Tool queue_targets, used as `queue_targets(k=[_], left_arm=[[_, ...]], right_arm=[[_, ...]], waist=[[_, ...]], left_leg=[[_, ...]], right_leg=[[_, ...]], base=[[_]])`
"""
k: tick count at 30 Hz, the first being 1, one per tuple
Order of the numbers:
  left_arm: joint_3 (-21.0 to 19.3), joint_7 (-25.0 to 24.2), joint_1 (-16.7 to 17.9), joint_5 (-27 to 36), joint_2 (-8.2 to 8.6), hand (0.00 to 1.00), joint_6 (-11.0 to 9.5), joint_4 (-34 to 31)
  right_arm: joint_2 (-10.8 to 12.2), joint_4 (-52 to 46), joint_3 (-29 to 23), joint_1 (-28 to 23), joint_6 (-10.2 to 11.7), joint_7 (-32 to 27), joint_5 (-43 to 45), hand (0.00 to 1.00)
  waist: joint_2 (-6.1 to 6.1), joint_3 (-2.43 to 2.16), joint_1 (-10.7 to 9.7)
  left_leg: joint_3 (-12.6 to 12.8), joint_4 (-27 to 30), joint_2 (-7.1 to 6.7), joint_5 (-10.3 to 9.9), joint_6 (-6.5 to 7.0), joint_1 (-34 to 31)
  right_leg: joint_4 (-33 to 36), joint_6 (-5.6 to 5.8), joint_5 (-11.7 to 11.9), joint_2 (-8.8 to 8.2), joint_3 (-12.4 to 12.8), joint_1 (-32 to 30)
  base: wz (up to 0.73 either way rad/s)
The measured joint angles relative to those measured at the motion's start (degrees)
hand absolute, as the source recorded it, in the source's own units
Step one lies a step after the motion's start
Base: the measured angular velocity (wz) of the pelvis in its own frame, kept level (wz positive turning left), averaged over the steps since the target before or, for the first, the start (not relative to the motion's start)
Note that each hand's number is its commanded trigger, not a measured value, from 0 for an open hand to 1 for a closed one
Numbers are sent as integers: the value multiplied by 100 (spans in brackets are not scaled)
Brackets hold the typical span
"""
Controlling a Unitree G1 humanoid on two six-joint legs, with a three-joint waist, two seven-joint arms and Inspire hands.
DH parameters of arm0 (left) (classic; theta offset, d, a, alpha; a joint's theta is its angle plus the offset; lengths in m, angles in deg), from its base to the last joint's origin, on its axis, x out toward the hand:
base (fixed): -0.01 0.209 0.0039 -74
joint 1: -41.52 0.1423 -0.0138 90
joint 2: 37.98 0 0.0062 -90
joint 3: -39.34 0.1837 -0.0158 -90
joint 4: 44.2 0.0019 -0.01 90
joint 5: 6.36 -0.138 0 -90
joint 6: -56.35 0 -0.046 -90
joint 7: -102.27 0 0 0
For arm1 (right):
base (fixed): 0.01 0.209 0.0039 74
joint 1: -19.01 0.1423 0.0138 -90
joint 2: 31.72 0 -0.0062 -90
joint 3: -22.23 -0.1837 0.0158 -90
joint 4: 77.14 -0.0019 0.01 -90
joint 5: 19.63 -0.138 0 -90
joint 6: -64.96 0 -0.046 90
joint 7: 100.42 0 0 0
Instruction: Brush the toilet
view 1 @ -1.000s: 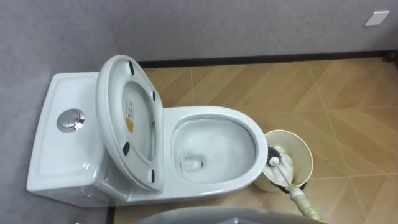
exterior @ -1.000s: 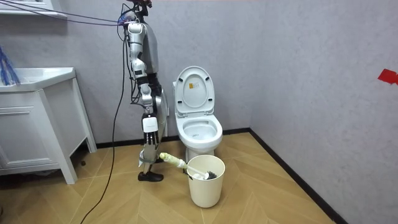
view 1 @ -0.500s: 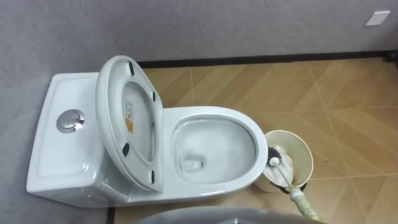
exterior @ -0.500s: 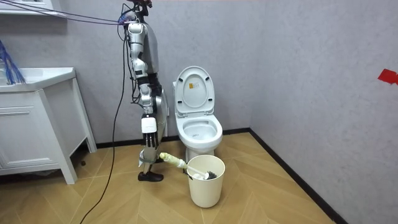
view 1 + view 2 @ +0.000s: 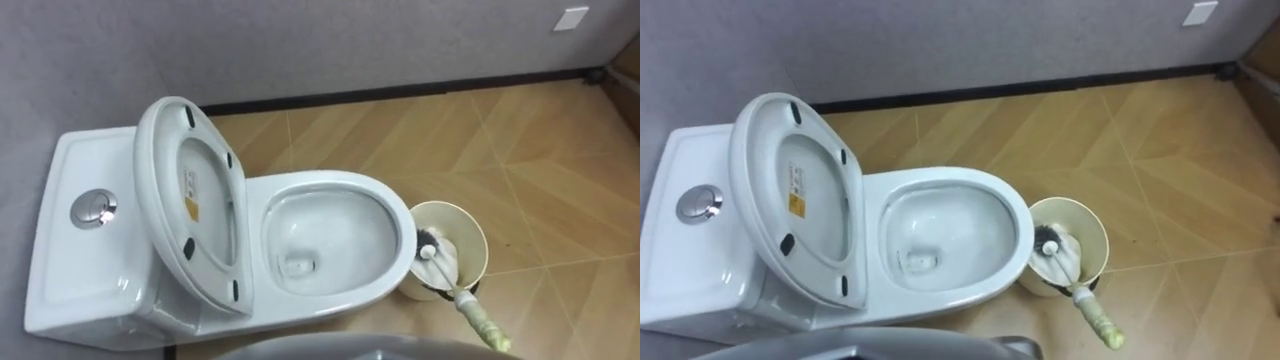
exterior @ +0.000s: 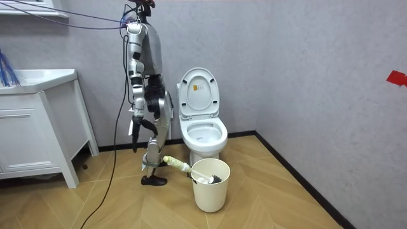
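Swung out toward the room view's left since a second ago, the right hand (image 6: 135, 130) is held beside the robot's hip; its fingers' state cannot be told. The toilet brush (image 5: 465, 302) is propped head-down in the cream bucket (image 5: 462, 222), just beside the open toilet (image 5: 330, 183).

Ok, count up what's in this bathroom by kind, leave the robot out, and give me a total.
Toilet: 1
Toilet brush: 1
Bucket: 1
Sink cabinet: 1
Total: 4
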Motion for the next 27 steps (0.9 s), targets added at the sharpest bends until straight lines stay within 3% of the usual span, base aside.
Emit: queue_targets(k=[6,8,12,16,18,20,27], left_arm=[[-35,95,-65,5,-86,0,-90,0],[7,105,-104,9,-114,0,-136,0],[208,115,-110,-19,-119,0,-218,1],[227,119,-140,-273,-147,0,-268,-22],[419,122,-135,-285,-245,0,-266,-24],[451,122,-153,-285,-252,0,-266,-33],[590,103,-245,-285,-332,0,-356,-78]], right_arm=[[-81,-1368,-99,164,220,-697,148,0],[-126,-1673,-17,298,396,-841,230,0],[-139,-2127,256,627,512,-1133,1437,0],[-152,-2522,634,704,626,-1126,2277,0],[-185,-2522,980,731,623,-1118,2764,0],[-224,-2524,1242,730,613,-1101,3098,0],[-434,-2498,1985,745,617,-643,3812,0]], waist=[[-76,-15,6],[-91,-15,32],[-55,-21,154],[-44,-14,199],[-47,-12,226],[-65,-1,334],[-53,-19,477]], left_leg=[[15,54,4,1,1,-182],[24,55,11,2,2,-218],[33,71,31,4,-1,-307],[1,104,31,4,-2,-362],[-51,155,33,4,-2,-413],[-24,156,41,4,-2,-428],[-144,341,99,13,11,-822]], right_leg=[[19,-2,18,4,-14,-199],[37,-11,36,14,-3,-237],[112,-20,61,32,16,-350],[99,-22,63,29,-28,-371],[87,-34,71,24,-95,-376],[102,-39,76,23,-87,-412],[120,-60,143,18,-246,-666]], base=[[-1],[0],[0],[5],[9],[-3],[8]])
